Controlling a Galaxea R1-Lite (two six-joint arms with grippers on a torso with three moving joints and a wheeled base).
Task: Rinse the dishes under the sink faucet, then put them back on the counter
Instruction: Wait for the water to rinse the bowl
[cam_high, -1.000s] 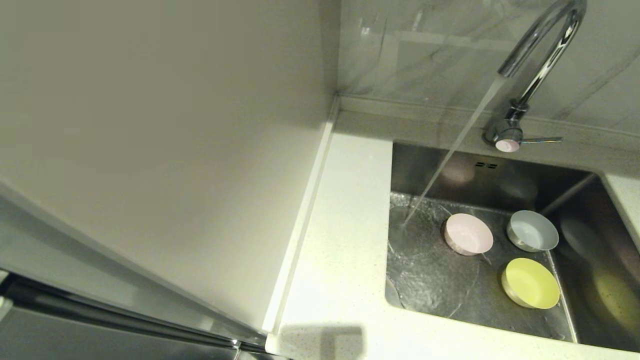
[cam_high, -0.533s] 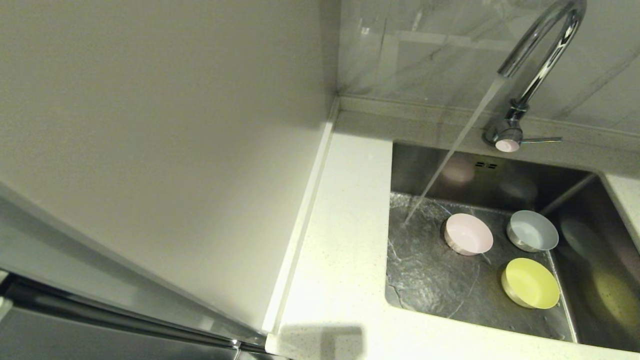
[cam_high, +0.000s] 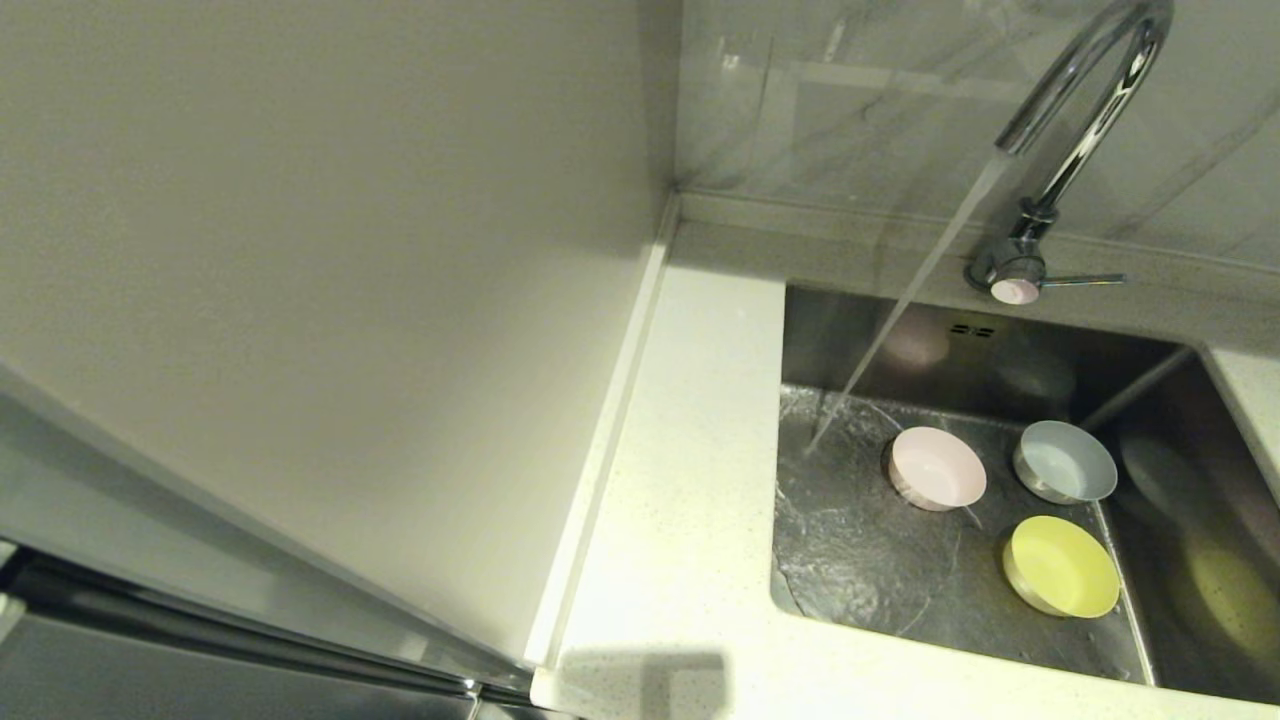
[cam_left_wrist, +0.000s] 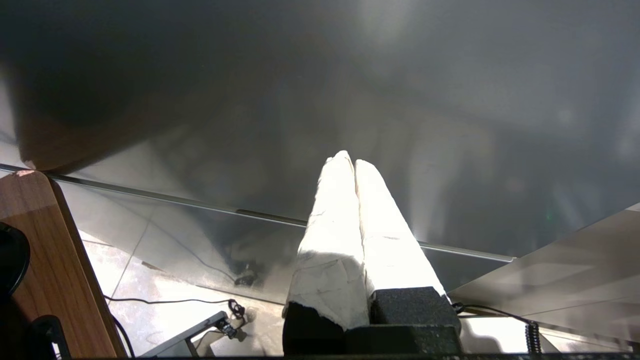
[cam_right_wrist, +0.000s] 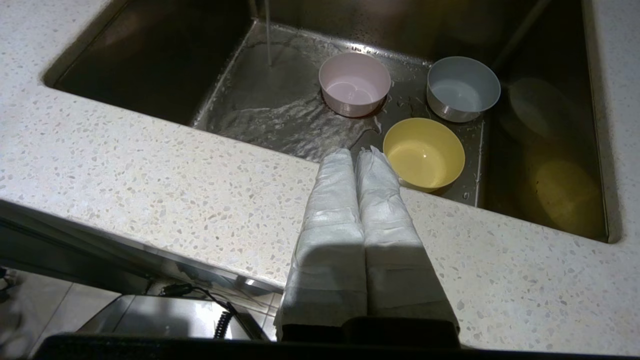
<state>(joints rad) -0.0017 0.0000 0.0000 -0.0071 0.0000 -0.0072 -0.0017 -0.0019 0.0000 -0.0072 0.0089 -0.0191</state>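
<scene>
While your right claw (cam_right_wrist: 356, 152) waits clenched and empty over the bench (cam_right_wrist: 150, 170), left claw (cam_left_wrist: 348, 160) clenched too, the yellow bowl (cam_high: 1062, 566), pink bowl (cam_high: 938, 467) and grey bowl (cam_high: 1066, 461) stand in the sink (cam_high: 870, 560); beyond, the faucet (cam_high: 1075, 120) runs.

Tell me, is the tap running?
On: a stream of water falls from the faucet spout onto the sink floor, left of the pink bowl.

Faucet (cam_high: 1085, 95): chrome gooseneck, water seen running in a slanted stream to sink floor, left of pink bowl.
Sink (cam_high: 870, 560): steel basin, floor wet & rippled.
Pink bowl (cam_high: 937, 468): upright, nearest stream.
Grey bowl (cam_high: 1065, 461): upright, beside pink.
Yellow bowl (cam_high: 1061, 566): upright, closest to front wall.
Counter (cam_high: 690, 420): white speckled, no dishes seen on it.
</scene>
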